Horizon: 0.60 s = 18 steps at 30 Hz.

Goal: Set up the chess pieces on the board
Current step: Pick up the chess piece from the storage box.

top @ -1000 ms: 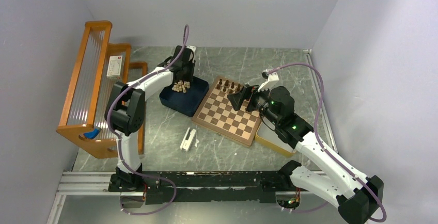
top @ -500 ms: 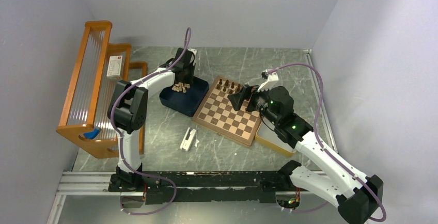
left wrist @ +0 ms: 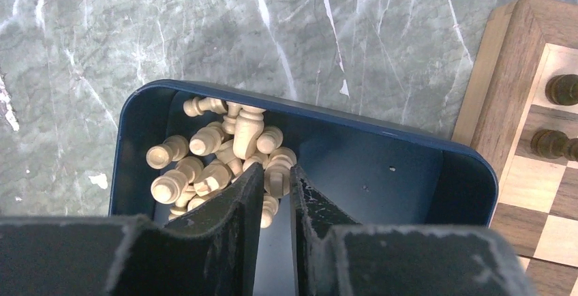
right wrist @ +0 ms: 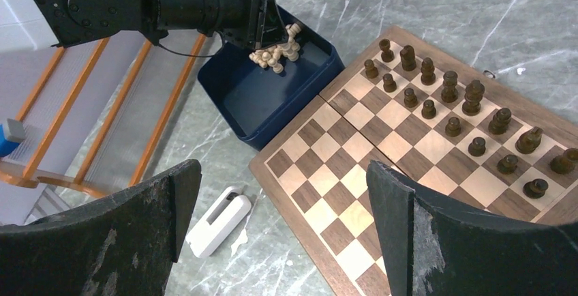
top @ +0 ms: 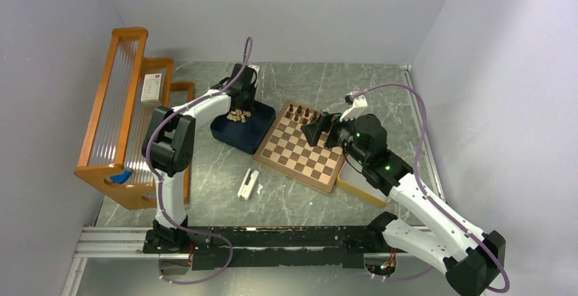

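Note:
The board point(top: 300, 154) lies mid-table, also in the right wrist view point(right wrist: 354, 194). Dark brown pieces point(right wrist: 450, 105) stand in two rows along its far edge point(top: 300, 112). Pale tan pieces point(left wrist: 204, 159) lie heaped in the far corner of a dark blue tray point(left wrist: 382, 129) left of the board point(top: 238, 114). My left gripper point(left wrist: 276, 173) reaches down into that heap point(top: 242, 105), its jaws closed to a narrow gap on one pale piece point(left wrist: 278, 176). My right gripper point(right wrist: 284, 168) is wide open and empty, held above the board's right part point(top: 312, 132).
A small white device point(top: 248, 184) lies on the marble table in front of the blue tray. A wooden rack point(top: 123, 115) stands at the left. A pale yellow-rimmed tray point(top: 358, 185) sits right of the board, partly under my right arm.
My left gripper has closed slightly over the pale heap in the blue tray. The right arm and the board pieces have not moved.

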Available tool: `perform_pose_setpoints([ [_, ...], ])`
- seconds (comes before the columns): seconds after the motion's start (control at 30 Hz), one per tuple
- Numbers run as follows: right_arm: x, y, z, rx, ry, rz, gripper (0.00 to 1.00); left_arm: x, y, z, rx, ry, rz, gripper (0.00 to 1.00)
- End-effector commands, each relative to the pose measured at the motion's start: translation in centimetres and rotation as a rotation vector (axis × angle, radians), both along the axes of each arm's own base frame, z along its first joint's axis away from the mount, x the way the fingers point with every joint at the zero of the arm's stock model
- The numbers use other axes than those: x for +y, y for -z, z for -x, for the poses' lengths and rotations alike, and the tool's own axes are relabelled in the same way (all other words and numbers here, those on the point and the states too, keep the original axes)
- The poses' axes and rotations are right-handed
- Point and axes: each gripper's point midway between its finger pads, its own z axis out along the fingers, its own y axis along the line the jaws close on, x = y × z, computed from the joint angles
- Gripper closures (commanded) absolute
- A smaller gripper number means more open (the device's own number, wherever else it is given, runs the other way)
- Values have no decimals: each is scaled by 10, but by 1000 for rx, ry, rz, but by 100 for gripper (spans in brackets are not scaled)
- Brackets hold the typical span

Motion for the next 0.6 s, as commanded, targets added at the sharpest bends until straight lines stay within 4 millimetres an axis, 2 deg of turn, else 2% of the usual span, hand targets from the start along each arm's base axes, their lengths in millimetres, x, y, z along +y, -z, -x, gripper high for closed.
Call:
perform_pose_setpoints([
  [0.0,-3,-12,1,-26,12,-7,4,4,-8,-7,-18,-13,-12,75],
  [0.23,-5,-9,1,-22,18,4,4,3,-16,-4,-16,0,-14,88],
  [0.57,-6,-6,1,-19,20,5,4,-1,-44,2,-29,4,-21,95],
])
